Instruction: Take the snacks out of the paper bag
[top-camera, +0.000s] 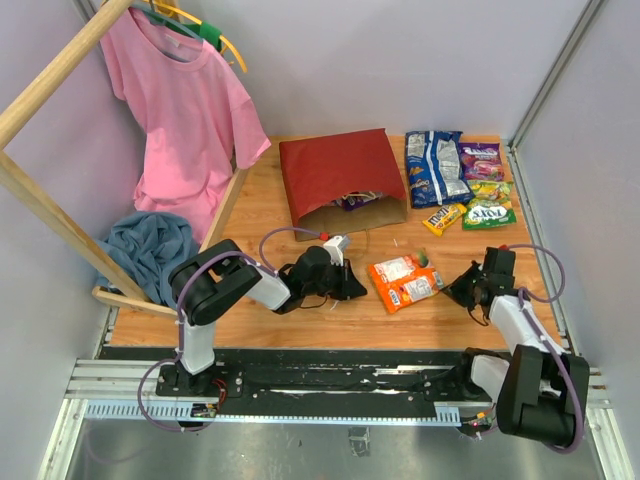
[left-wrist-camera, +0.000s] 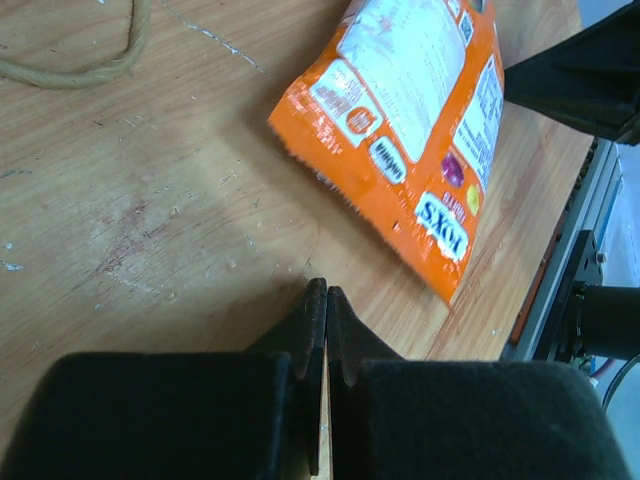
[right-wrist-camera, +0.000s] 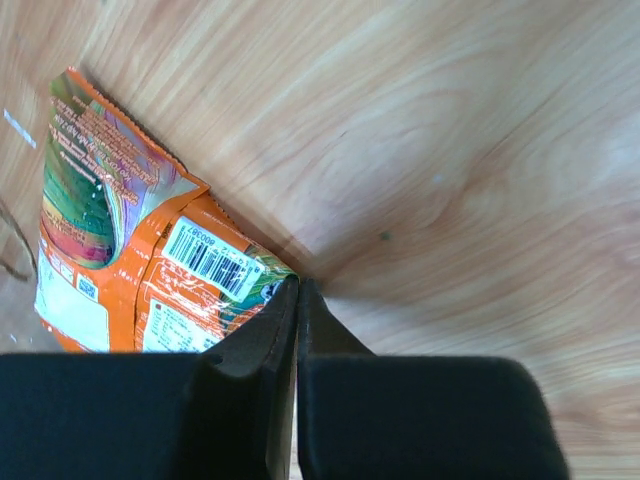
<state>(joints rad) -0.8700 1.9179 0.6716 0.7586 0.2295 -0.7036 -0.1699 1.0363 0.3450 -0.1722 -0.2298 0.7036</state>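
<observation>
Top view: high, behind the arm bases (top-camera: 195, 375), looking down over the whole table (top-camera: 440, 315). Wrist views: close, low over the wood; both apparently catch the orange packet (top-camera: 405, 282).

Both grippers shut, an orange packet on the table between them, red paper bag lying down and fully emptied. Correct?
Not quite: the red paper bag isn't emptied. The top external view shows a glossy purple packet in its open mouth. The rest holds: left gripper and right gripper are shut, the left one empty, the right one on a corner of the orange snack packet, which lies on the wooden table between them.
</observation>
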